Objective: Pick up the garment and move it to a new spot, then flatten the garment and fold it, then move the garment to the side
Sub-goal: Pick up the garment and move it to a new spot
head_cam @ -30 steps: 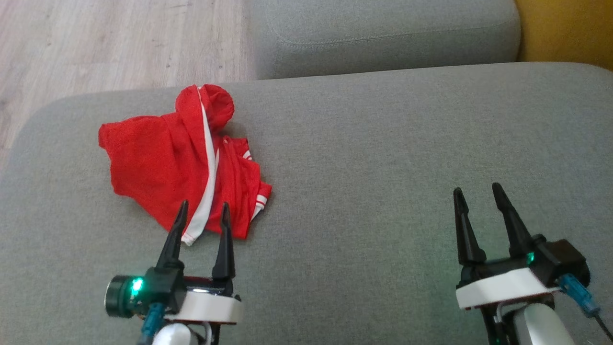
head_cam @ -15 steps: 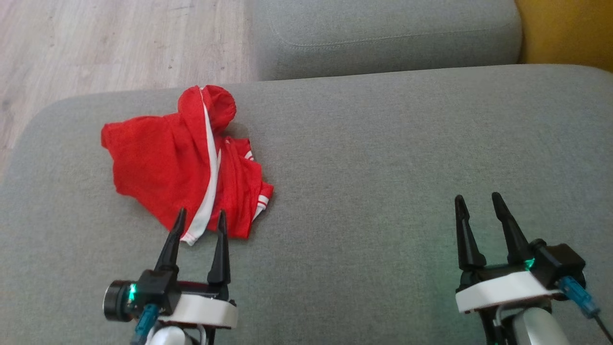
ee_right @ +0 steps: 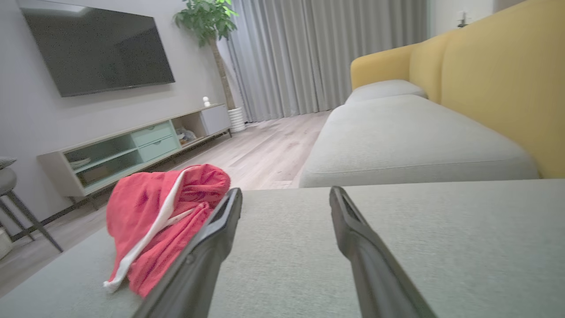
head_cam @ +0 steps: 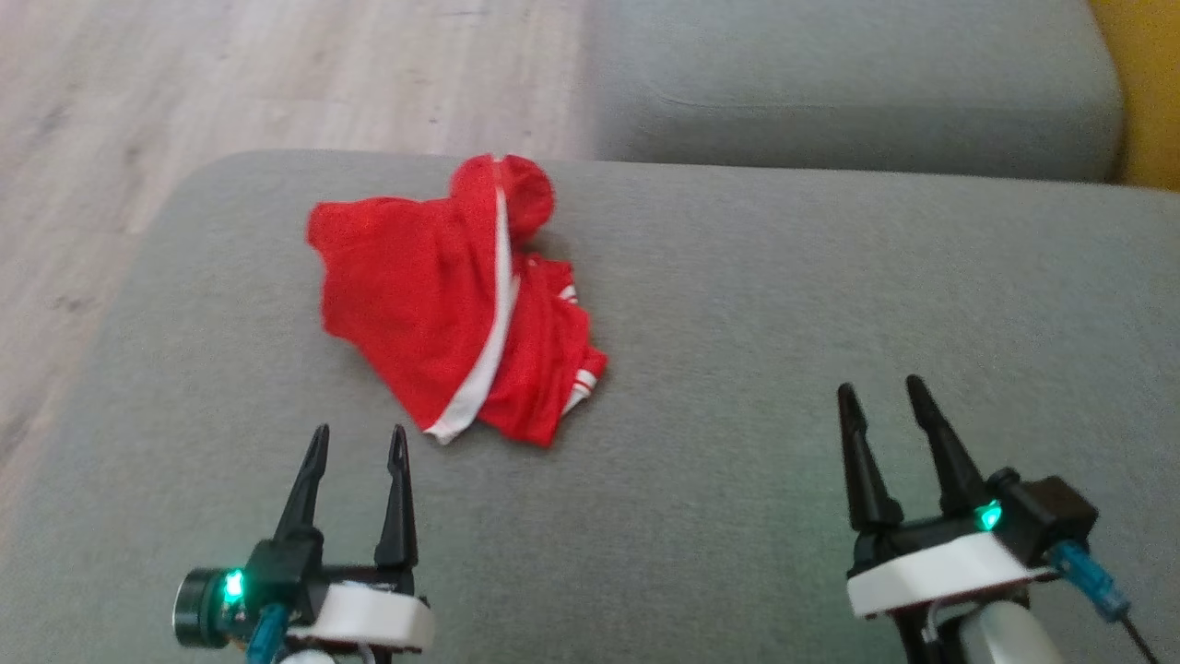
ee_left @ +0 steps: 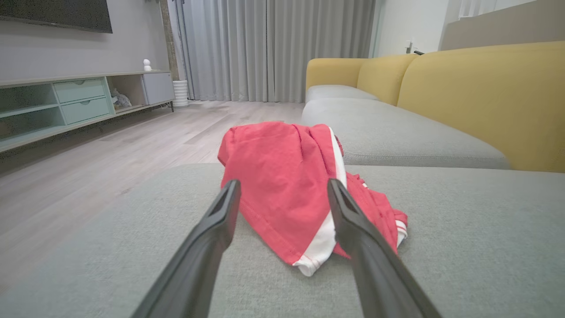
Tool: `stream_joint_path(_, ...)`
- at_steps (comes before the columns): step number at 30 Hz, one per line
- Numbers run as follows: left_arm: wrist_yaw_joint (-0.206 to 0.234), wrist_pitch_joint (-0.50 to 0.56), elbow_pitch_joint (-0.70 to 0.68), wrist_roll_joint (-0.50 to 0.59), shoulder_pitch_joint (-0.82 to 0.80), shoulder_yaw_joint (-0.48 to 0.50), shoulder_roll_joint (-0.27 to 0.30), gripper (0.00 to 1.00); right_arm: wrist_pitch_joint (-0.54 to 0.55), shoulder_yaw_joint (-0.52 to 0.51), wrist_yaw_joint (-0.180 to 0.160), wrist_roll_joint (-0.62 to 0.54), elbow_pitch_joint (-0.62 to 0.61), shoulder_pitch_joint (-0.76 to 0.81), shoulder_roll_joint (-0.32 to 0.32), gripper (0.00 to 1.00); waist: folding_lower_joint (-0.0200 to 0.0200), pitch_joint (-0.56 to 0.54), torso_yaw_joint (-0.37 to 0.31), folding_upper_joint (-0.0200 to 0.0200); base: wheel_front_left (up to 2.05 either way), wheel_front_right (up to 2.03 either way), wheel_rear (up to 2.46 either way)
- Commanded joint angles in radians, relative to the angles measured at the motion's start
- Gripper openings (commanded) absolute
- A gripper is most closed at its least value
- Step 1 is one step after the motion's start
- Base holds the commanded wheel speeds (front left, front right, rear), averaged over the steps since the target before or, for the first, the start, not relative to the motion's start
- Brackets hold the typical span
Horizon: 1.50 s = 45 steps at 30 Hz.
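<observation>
Camera swung, and the left gripper (head_cam: 359, 431) now sits short of the garment (head_cam: 415, 295), not over it. It and the right gripper (head_cam: 880, 385) are spread, empty. Light floppy cloth, so I'd pinch the hem (head_cam: 454, 424).

Ahead of the matt black jaws of the left gripper (head_cam: 359, 432), the garment (head_cam: 415, 295) is matt red cloth with white trim. The sofa cushion (head_cam: 784, 304) is grey woven fabric, slightly rough.
</observation>
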Motion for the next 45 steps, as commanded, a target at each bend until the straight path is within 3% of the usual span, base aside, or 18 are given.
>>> stream_joint_path(1,-0.005,-0.008,-0.028,0.008,-0.021,0.04,0.001,1.0,-0.011,0.033,-0.001,0.005,-0.038,-0.012,-0.008,1.0,0.0,-0.018,0.04,0.0,0.0,0.0,0.0)
stream_joint_path(12,-0.013,-0.008,-0.036,0.03,0.016,0.065,-0.002,1.0,-0.011,0.078,-0.001,0.02,-0.026,0.015,-0.008,1.0,0.0,-0.052,0.162,0.0,0.0,0.0,0.0)
stream_joint_path(23,-0.018,-0.008,-0.043,0.037,0.024,0.079,-0.005,1.0,-0.011,0.111,-0.001,0.028,-0.027,0.013,-0.008,1.0,0.0,-0.041,0.193,0.0,0.0,0.0,0.0)
stream_joint_path(28,-0.029,-0.008,-0.045,0.054,-0.002,0.077,0.001,1.0,-0.011,0.118,-0.001,0.023,-0.031,-0.001,-0.008,1.0,0.0,-0.007,0.177,0.0,0.0,0.0,0.0)
stream_joint_path(36,-0.112,-0.004,0.017,0.09,-0.192,0.038,0.068,1.0,-0.011,0.108,-0.001,0.002,-0.036,-0.048,-0.008,1.0,0.0,0.086,0.102,0.0,0.0,0.0,0.0)
stream_joint_path(41,-0.166,0.086,0.115,0.097,-0.423,-0.022,0.13,1.0,-0.011,0.1,-0.001,-0.012,-0.038,-0.081,-0.008,1.0,0.0,0.16,0.048,0.0,0.0,0.0,0.0)
stream_joint_path(45,-0.18,0.202,0.216,0.075,-0.588,-0.092,0.195,1.0,-0.011,0.098,-0.001,-0.015,-0.041,-0.112,-0.008,1.0,0.0,0.212,0.01,0.0,0.0,0.0,0.0)
